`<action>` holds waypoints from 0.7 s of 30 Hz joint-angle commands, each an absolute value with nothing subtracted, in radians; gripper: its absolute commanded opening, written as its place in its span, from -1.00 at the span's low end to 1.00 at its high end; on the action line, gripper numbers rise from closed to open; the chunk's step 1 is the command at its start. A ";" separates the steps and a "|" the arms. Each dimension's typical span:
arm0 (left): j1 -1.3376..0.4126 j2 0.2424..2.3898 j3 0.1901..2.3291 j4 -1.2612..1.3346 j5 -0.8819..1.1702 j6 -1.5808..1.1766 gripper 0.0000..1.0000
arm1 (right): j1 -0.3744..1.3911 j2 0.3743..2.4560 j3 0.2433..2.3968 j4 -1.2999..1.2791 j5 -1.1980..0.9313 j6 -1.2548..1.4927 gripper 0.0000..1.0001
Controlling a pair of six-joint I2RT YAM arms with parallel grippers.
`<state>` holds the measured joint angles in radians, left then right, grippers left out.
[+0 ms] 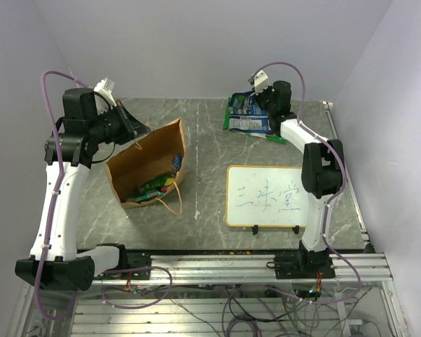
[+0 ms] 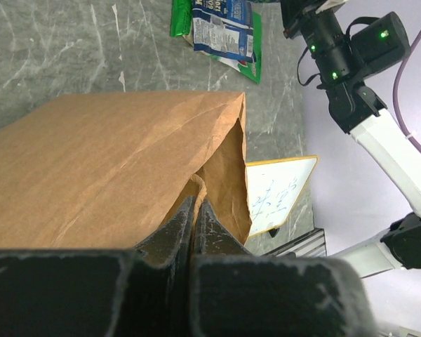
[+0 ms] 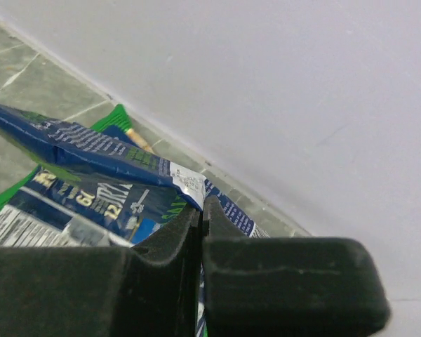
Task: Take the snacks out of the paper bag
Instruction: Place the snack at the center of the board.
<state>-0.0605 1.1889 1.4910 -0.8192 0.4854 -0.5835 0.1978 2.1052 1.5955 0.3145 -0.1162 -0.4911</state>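
Observation:
The brown paper bag point(image 1: 146, 160) lies tilted with its mouth toward the near edge; a green-and-red packet point(image 1: 151, 188) and a small blue pouch point(image 1: 177, 163) show inside. My left gripper point(image 1: 135, 132) is shut on the bag's rim, and the left wrist view shows its fingertips point(image 2: 196, 201) pinching the paper bag point(image 2: 112, 161). My right gripper point(image 1: 264, 98) at the back right is shut on the corner of a dark blue packet point(image 3: 91, 144), held over the larger green bag point(image 1: 250, 123), which also shows in the left wrist view point(image 2: 222, 28).
An orange-framed whiteboard point(image 1: 266, 195) with writing lies at the right front. The bag's string handle point(image 1: 172, 203) trails on the table, with a small white scrap point(image 1: 196, 214) beside it. The back wall is close behind the right gripper.

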 commanded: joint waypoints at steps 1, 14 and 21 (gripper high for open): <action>-0.061 1.169 1.500 -0.805 0.509 -0.597 -0.86 | 0.181 2.176 1.678 0.299 -0.111 -0.514 -1.00; -0.061 1.166 1.495 -0.807 0.498 -0.611 -0.86 | 0.182 2.164 1.472 0.341 -0.142 -0.579 -1.00; -0.061 1.161 1.457 -0.779 0.528 -0.650 -0.86 | 0.186 2.146 1.374 0.353 -0.116 -0.589 -1.00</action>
